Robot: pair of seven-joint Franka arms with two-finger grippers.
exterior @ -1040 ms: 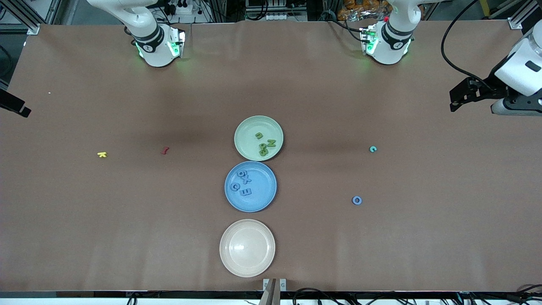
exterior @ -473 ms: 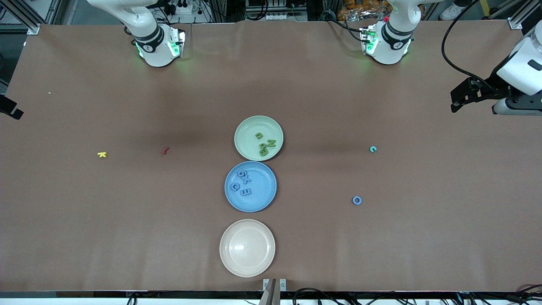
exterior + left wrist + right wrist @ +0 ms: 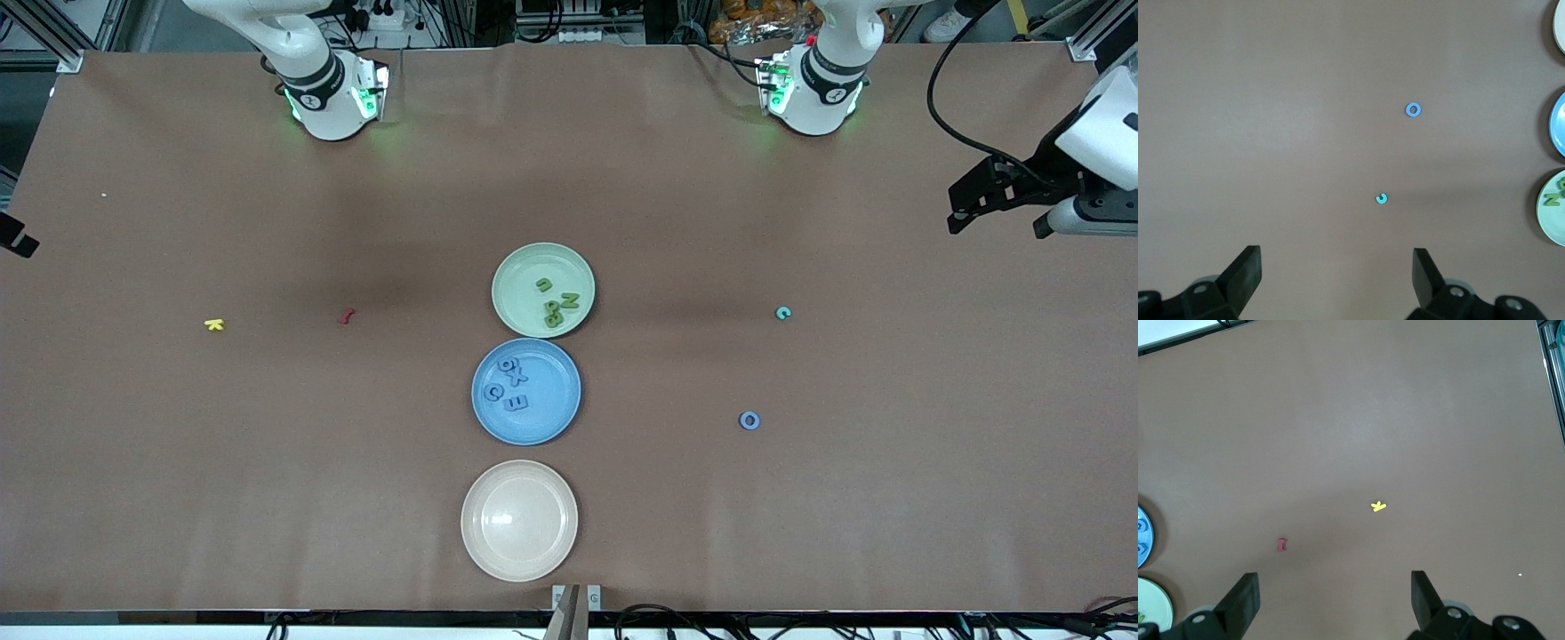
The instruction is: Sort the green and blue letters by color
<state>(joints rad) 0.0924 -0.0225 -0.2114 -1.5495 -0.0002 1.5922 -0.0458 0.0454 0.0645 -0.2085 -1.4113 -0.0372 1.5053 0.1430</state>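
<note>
- Plates: three plates sit in a row down the middle of the table so either of my arms can reach them. The green plate (image 3: pixel 543 290) lies farthest from the front camera, the blue plate (image 3: pixel 526 391) next, and the cream plate (image 3: pixel 519 520) nearest; the cream one holds nothing.
- Sorted letters: the olive-green letters (image 3: pixel 555 304) lie in the green plate and four blue letters (image 3: pixel 508 383) in the blue plate, each colour matched to its dish.
- Unsorted: a blue O (image 3: pixel 749 420) and a small teal piece (image 3: pixel 782 312) lie on the bare table toward my left arm's end, well apart from the plates. By my judgement the O belongs in the blue plate.
- Not of the task: a yellow K (image 3: pixel 214 324) and a red piece (image 3: pixel 347 315) lie toward my right arm's end.
- My left gripper (image 3: pixel 1338 267) hangs high over its end of the table, jaws spread wide and empty; my right gripper (image 3: pixel 1335 587) likewise, only its tip showing at the front view's edge.
- Change over the last second: both grippers have hardly moved; no letter has moved.
</note>
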